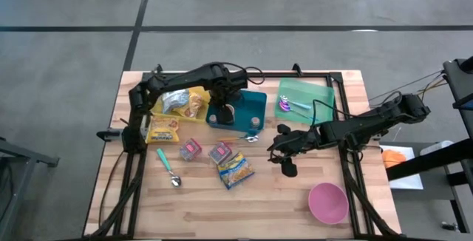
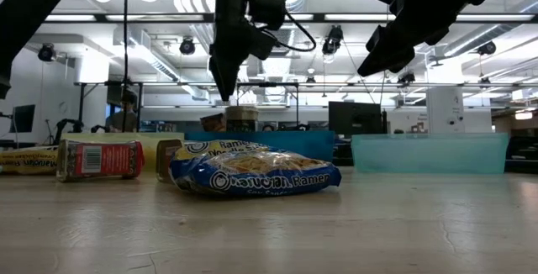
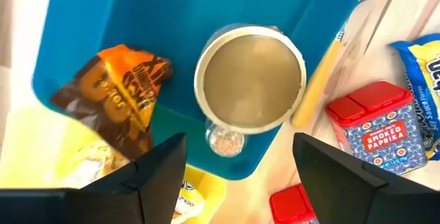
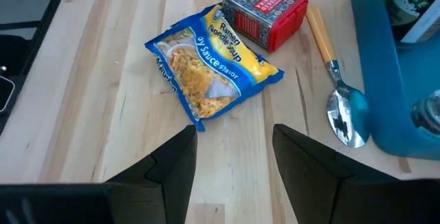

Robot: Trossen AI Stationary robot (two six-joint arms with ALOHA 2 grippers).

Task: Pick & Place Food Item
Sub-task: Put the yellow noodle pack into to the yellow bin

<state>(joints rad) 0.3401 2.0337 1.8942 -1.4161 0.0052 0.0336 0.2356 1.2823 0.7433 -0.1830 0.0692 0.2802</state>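
The left gripper hangs over the blue bin, fingers spread, holding nothing. A round can and an orange bag lie in the bin. The ramen pack lies on the table at the bin's six o'clock. The right gripper floats at the pack's two o'clock, fingers apart and empty.

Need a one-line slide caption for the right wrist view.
Open right gripper hovers over the table near a ramen packet, paprika tin and spoon beside it.
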